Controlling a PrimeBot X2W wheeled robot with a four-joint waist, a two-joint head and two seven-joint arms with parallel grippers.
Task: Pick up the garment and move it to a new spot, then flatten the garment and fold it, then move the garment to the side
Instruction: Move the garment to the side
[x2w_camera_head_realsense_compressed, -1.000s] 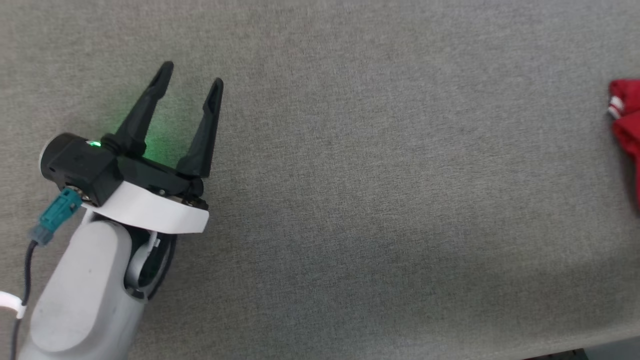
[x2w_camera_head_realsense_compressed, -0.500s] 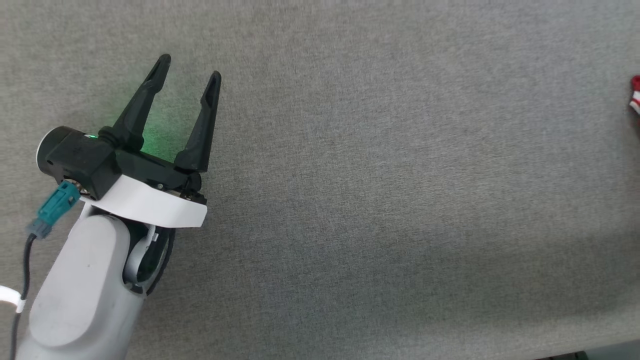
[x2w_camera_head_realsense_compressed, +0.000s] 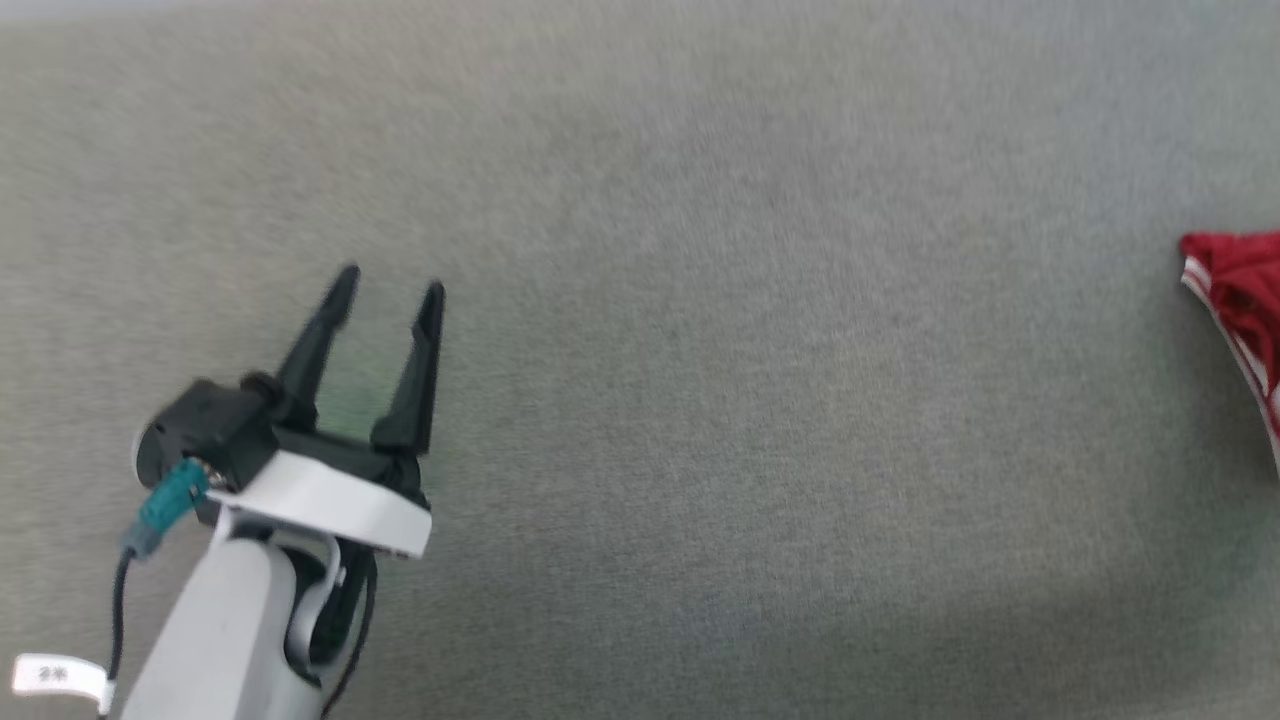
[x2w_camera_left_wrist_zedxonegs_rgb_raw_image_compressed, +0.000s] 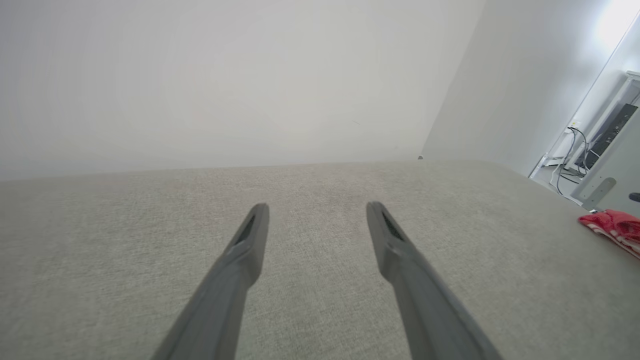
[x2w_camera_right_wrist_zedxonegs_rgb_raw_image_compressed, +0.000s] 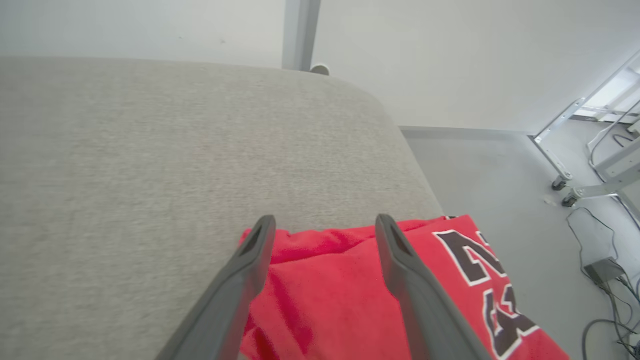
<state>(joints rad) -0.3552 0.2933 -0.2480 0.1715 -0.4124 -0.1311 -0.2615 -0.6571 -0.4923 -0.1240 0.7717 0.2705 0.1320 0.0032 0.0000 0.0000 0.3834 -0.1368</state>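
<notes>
Both stand spread and empty: right tool (x2w_camera_right_wrist_zedxonegs_rgb_raw_image_compressed: 324, 221) just over the garment (x2w_camera_right_wrist_zedxonegs_rgb_raw_image_compressed: 335, 300), left tool (x2w_camera_head_realsense_compressed: 388, 282) well apart from it.

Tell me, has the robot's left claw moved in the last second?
Cannot tell. The head camera shifted. Against the red jersey with striped trim, the black two-fingered left claw sits slightly lower than before.

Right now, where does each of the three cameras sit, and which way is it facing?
Head view: on the head, looking down on the grey fabric surface; shows the left gripper and its pale forearm.
Left wrist view: on the left wrist, looking along its open fingers across the surface toward a white wall.
Right wrist view: on the right wrist, looking past the open right gripper onto the garment.
Shared: all three show the garment.
</notes>
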